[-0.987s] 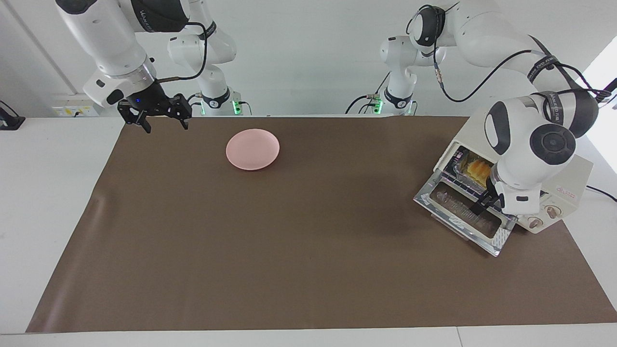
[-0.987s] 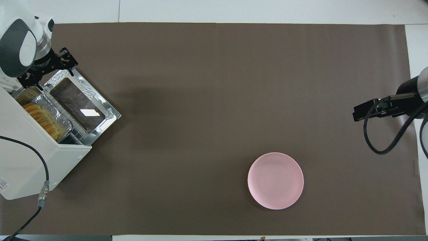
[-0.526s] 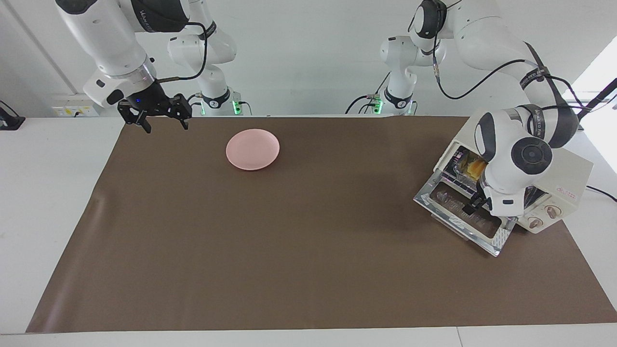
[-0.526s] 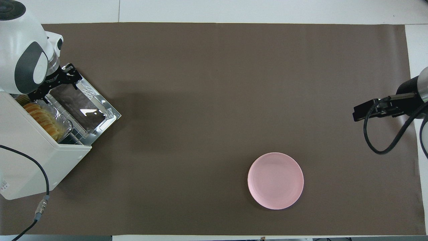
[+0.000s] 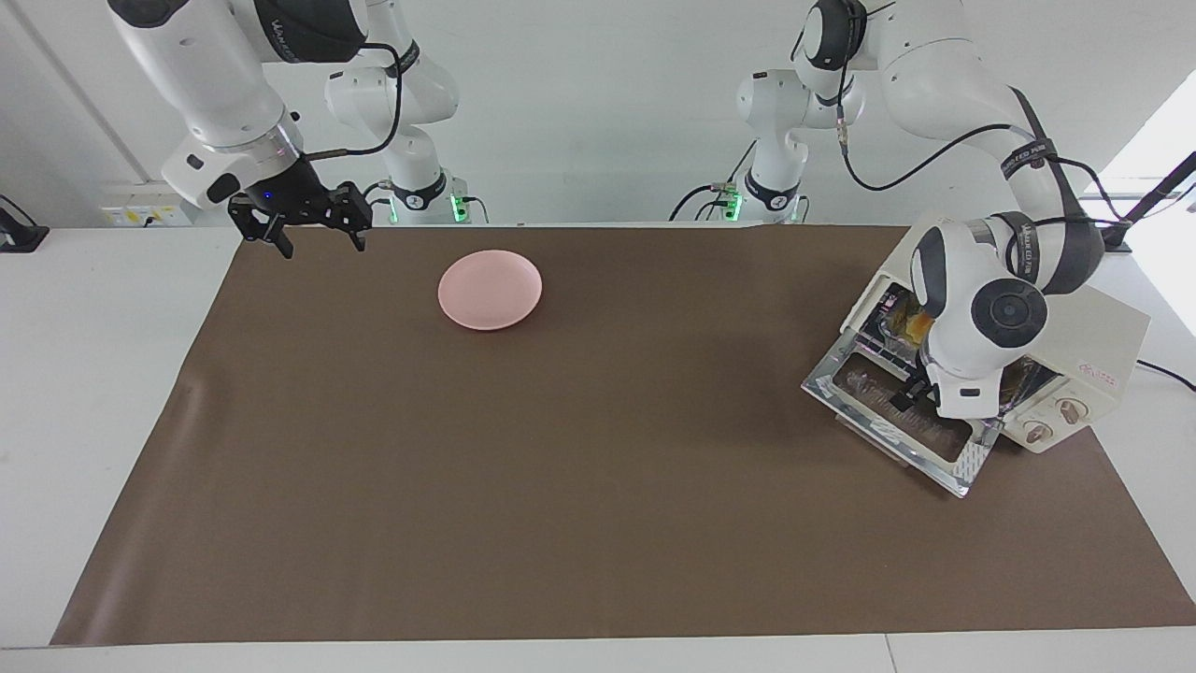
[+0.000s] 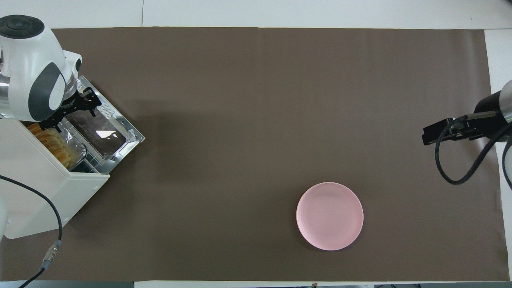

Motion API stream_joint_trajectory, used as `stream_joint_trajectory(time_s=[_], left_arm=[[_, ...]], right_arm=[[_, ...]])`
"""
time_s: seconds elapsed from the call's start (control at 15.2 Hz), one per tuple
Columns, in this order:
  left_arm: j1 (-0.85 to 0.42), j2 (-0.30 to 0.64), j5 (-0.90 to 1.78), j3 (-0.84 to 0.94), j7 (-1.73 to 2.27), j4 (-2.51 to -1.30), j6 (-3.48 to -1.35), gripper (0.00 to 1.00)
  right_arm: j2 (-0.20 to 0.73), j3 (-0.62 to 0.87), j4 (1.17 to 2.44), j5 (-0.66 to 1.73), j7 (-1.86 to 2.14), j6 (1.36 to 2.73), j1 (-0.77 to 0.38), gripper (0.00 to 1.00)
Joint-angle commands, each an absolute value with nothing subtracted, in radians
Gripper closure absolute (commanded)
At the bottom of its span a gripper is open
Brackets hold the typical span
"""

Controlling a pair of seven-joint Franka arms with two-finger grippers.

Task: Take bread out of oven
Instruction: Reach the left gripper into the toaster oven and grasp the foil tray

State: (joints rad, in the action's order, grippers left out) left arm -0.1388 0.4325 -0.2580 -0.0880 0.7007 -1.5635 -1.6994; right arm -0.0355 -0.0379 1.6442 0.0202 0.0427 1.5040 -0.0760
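Left hand [image 6: 72, 113], fingers apart, hovers over the oven [image 6: 44, 180]'s lowered door; it should reach level inward to the bread [image 6: 50, 143], clearing the foil tray [image 6: 78, 149]; right hand [image 5: 301, 224], also spread, waits.

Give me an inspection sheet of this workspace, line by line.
Surface: table covered by a brown mat.
Job's things: oven at the left arm's end, door dropped open; bread inside on a foil tray.
Clutter: pink plate, bare.
End effectors: left end effector over the open door, fingers spread, holding nothing; right end effector waits over the mat's edge, open.
Cables: oven cord; looped cable on right arm.
Surroundings: white wall; wall socket.
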Motion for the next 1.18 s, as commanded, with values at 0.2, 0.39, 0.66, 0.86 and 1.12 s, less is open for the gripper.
stream_joint_trajectory(time_s=[0.2,0.39,0.66,0.86,1.12], left_arm=[[-0.141,0.376,-0.285,-0.092,0.721,-1.693,-1.798,0.04],[-0.12,0.356,-0.285,-0.091,0.727,-1.745,-1.815,0.39],[-0.113,0.354,-0.284,-0.091,0.712,-1.747,-1.855,1.0],[-0.121,0.379,-0.275,-0.089,0.71,-1.675,-1.852,1.0],[-0.144,0.4,-0.23,-0.081,0.71,-1.622,-1.85,1.0]], right_arm=[[-0.044,-0.028,1.643,0.037,0.063,1.488,-0.057,0.0],[-0.044,-0.028,1.643,0.035,0.063,1.488,-0.057,0.0],[-0.044,-0.028,1.643,0.037,0.063,1.488,-0.057,0.0],[-0.044,-0.028,1.643,0.035,0.063,1.488,-0.057,0.0],[-0.044,-0.028,1.643,0.037,0.063,1.488,-0.057,0.0]])
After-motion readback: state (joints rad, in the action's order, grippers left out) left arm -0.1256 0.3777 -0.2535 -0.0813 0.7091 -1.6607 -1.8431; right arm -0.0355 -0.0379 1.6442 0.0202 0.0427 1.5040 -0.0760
